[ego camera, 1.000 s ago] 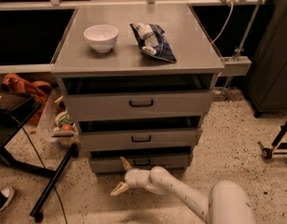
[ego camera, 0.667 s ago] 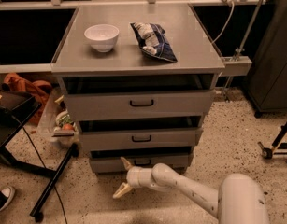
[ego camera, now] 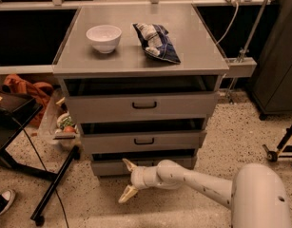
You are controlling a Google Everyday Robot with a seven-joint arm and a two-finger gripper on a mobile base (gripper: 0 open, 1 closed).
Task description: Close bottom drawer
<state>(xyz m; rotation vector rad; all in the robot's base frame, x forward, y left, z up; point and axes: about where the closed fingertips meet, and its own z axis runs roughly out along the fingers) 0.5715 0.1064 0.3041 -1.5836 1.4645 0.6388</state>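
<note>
The bottom drawer [ego camera: 112,166] is the lowest and narrowest grey front of the cabinet, just above the floor, with a dark gap above it. Its handle is hidden behind my arm. My gripper [ego camera: 128,180] is low in front of that drawer's middle. Its two pale fingers are spread: one fingertip [ego camera: 127,164] is in the air before the drawer front, the other [ego camera: 125,196] points down toward the floor. It holds nothing.
A mid drawer [ego camera: 143,141] and top drawer [ego camera: 144,105] stick out above. A white bowl [ego camera: 103,37] and a chip bag [ego camera: 156,42] lie on the cabinet top. A black stand leg [ego camera: 55,184] lies at left, a shoe [ego camera: 3,202] in the lower left corner.
My arm has swung slightly right and up. The upper finger still only overlaps the bottom drawer front in view. The drawers look unmoved.
</note>
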